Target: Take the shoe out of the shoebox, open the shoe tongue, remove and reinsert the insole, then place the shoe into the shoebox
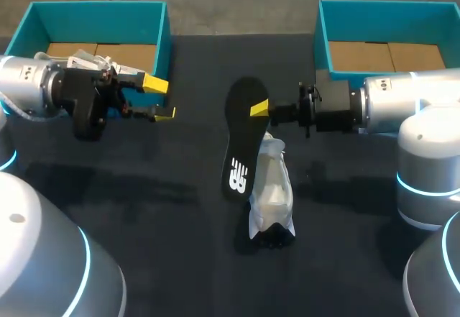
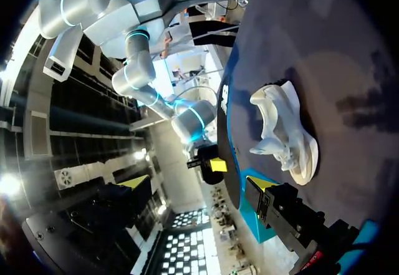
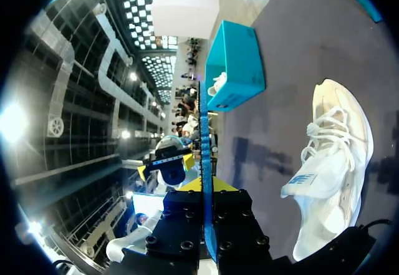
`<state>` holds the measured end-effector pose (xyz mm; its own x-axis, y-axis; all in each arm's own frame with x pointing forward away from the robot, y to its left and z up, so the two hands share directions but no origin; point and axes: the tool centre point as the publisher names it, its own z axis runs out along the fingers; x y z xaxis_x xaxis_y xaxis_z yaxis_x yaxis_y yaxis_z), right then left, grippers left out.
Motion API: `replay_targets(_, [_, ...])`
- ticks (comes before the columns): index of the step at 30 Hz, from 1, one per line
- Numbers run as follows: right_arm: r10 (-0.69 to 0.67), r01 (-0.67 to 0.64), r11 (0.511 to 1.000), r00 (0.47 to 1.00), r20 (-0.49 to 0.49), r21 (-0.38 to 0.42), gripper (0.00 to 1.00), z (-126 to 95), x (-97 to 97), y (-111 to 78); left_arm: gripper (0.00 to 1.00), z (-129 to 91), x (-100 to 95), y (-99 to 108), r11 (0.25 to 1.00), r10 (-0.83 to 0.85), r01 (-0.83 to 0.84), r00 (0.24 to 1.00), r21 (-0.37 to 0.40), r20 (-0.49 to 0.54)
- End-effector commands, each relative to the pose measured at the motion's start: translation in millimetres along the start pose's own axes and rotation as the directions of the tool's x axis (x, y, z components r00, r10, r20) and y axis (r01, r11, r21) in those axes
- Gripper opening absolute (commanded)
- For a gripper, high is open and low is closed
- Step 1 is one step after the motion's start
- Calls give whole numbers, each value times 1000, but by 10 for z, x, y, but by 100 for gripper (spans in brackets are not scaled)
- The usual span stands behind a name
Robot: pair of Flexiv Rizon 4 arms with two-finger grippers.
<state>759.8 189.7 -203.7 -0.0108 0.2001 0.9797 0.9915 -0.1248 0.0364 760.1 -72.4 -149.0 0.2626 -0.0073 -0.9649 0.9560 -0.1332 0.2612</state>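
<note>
The black insole (image 1: pixel 241 141) hangs above the table, and my right gripper (image 1: pixel 260 108) is shut on its edge near one end. In the right wrist view the insole (image 3: pixel 203 138) shows edge-on, clamped in that gripper (image 3: pixel 206 191). The white shoe (image 1: pixel 272 191) lies on the dark table just right of the insole's lower end; it also shows in the wrist views (image 2: pixel 283 128) (image 3: pixel 330 156). My left gripper (image 1: pixel 158 98) hovers open and empty to the left, well apart from the shoe and the insole, its yellow tips spread wide (image 2: pixel 198 184).
A teal shoebox (image 1: pixel 162 37) stands at the back left behind my left arm, and a second teal shoebox (image 1: pixel 321 37) stands at the back right. The left shoebox (image 3: pixel 234 69) also shows beyond the shoe. The table (image 1: pixel 180 259) is dark cloth.
</note>
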Motion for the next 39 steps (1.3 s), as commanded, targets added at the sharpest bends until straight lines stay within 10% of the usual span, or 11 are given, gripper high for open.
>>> replay_targets(1, [1,-1,1000,1000,4,0,0,19,6,2,100,62,58,10,1000,16,-15,1000,16,-10])
replay_targets(30, [1,-1,1000,1000,4,0,0,19,6,2,100,938,490,149,997,-72,72,997,-30,29])
replay_targets(39, [1,-1,1000,1000,4,0,0,19,6,2,51,1065,563,208,997,-79,80,996,-24,28])
